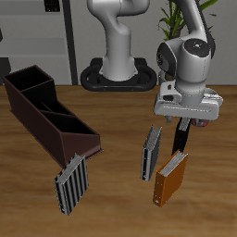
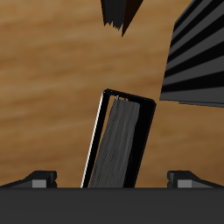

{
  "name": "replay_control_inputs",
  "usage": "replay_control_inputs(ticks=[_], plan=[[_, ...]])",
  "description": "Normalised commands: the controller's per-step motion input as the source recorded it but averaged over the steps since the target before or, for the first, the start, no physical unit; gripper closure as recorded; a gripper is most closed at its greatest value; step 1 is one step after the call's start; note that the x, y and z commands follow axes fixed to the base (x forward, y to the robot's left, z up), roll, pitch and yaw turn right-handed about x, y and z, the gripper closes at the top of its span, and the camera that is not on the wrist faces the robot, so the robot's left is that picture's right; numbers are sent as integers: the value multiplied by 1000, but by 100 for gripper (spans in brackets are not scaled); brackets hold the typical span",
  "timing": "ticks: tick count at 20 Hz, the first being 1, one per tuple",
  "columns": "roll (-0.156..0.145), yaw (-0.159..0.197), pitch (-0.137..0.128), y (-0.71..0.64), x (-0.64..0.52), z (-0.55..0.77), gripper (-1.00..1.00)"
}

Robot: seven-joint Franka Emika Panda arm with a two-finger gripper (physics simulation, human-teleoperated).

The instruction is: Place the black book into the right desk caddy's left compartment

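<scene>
Two fingertips of your gripper show in the wrist view, set wide apart with the black book standing upright between them. You cannot tell from either picture whether the pads touch its covers; the gap on each side looks clear, so the claw reads as spread wide and holding nothing. In the exterior view your gripper hangs right over the black book, which stands on the table with only a thin dark strip showing below the hand.

Just in front of it, nearer the table's front edge, stands the orange-brown book, close against the black one. Beside those stands a grey striped book, and you see its ribbed face close by in the wrist view. Farther off, the right desk caddy lies on the table, well apart from the black book. A second grey striped book stands just off its sloped low end.
</scene>
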Motion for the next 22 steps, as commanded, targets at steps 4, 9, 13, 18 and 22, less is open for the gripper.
replay_control_inputs(ticks=[4,9,13,18,22], plan=[[64,10,31,52,-28,-191,100],[36,11,3,-12,26,-74,100],[0,21,18,-40,67,-91,100],[10,-1,-3,7,-36,48,100],[20,37,-31,-7,-79,215,100]])
